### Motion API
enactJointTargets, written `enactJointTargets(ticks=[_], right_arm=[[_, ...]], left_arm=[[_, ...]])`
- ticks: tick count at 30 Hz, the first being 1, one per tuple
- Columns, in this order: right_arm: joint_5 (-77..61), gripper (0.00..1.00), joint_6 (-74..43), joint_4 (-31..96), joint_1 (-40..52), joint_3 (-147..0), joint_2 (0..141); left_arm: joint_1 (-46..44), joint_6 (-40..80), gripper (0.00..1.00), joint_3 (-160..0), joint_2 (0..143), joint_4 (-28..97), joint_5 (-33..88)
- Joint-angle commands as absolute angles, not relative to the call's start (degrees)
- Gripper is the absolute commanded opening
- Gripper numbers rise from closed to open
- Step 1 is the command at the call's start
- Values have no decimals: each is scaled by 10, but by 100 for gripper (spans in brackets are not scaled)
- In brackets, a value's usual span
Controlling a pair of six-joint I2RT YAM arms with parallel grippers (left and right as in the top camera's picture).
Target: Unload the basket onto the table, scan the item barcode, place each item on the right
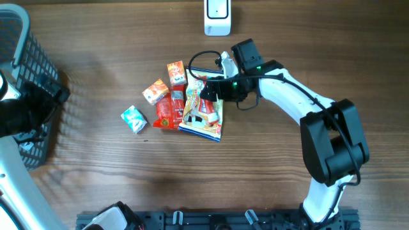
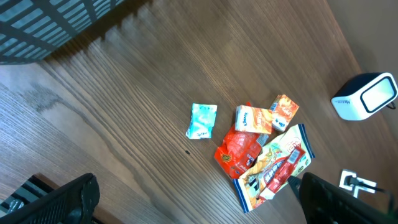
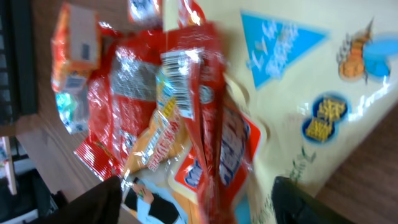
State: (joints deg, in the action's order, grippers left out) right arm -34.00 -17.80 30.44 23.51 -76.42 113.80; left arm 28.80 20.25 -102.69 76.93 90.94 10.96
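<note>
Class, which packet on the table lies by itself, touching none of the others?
The small teal packet; it sits clear of the pile, where the others crowd together.

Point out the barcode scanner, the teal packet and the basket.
barcode scanner (image 1: 217, 25): overhead view, lower part of its white body.
teal packet (image 2: 201, 121): left wrist view, centre of its face.
basket (image 1: 32, 57): overhead view, its dark mesh wall.

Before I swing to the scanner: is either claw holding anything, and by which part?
Nothing is held. The right claw stands open astride the red packet without pinching it; the left claw is open and empty.
</note>
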Motion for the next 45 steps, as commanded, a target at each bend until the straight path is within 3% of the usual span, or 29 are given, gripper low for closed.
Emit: enactJointTargets(ticks=[1, 6, 16, 27, 34, 41, 45], right_arm=[[-331, 79, -181, 323, 233, -757, 1147], [-333, 79, -174, 372, 234, -756, 1147], [-277, 79, -28, 444, 234, -756, 1148], [-318, 67, 2, 446, 234, -750, 1150], [-319, 66, 0, 408, 232, -695, 1150], [-354, 52, 0, 370, 232, -683, 1150], [-362, 39, -1, 358, 232, -682, 1150]], left_arm=[[291, 199, 100, -1027, 769, 909, 108], [291, 199, 100, -1027, 769, 909, 108], [291, 199, 100, -1027, 769, 909, 108], [291, 199, 100, -1027, 769, 909, 108], [291, 199, 100, -1027, 769, 909, 109], [291, 199, 100, -1027, 769, 909, 108], [291, 199, 100, -1027, 769, 909, 108]])
